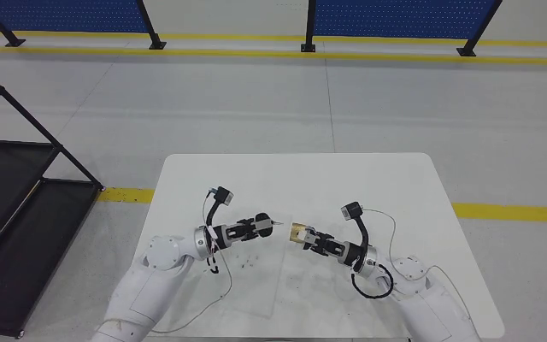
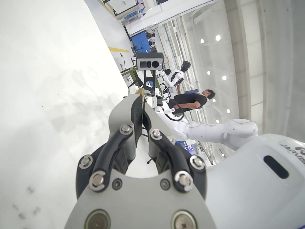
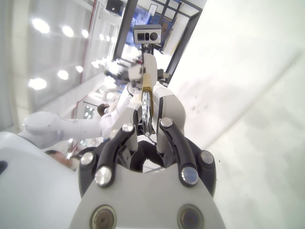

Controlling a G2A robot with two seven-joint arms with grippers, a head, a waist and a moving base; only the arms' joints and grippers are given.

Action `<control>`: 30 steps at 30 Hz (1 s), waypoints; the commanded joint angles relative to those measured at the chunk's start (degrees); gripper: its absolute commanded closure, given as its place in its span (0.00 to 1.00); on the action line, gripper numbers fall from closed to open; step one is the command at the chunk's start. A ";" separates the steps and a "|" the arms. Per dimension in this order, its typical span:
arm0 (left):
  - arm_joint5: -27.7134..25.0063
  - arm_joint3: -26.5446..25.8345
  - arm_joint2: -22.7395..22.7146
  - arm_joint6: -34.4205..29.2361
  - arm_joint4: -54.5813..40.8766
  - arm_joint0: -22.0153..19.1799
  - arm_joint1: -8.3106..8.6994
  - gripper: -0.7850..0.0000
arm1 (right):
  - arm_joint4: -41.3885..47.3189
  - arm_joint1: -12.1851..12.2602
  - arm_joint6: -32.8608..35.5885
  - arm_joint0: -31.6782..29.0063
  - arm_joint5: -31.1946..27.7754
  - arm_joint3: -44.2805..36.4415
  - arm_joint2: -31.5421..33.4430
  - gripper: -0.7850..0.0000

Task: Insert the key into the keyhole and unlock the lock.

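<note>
While the left end effector (image 2: 142, 107) pinches the key (image 1: 273, 222) and the right end effector (image 3: 145, 106) clamps the lock (image 1: 298, 231), just apart above the tabletop (image 1: 385, 188), alignment seems in hand; next needs the tip squared to the keyhole.

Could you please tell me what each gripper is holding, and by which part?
The right gripper holds the lock by its shackle, brass body sticking out. The left gripper pinches the key between its pads; which part, I cannot tell.
</note>
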 commanded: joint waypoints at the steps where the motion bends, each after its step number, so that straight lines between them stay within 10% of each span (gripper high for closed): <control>1: 2.59 -0.23 -0.57 -4.31 -1.84 -0.22 0.38 1.00 | 0.00 0.00 0.00 0.00 0.00 0.00 0.00 1.00; 12: 2.19 -0.32 -0.88 -2.66 -1.83 -0.33 0.34 1.00 | 0.00 0.00 0.00 0.00 0.00 0.00 0.00 1.00; 26: -29.17 4.75 -0.90 10.41 21.84 -3.42 0.86 1.00 | 0.00 0.00 0.00 0.00 0.00 0.00 0.00 1.00; 30: -29.17 1.61 -0.79 14.66 27.72 -3.80 1.05 1.00 | 0.00 0.00 0.00 0.00 0.00 0.00 0.00 1.00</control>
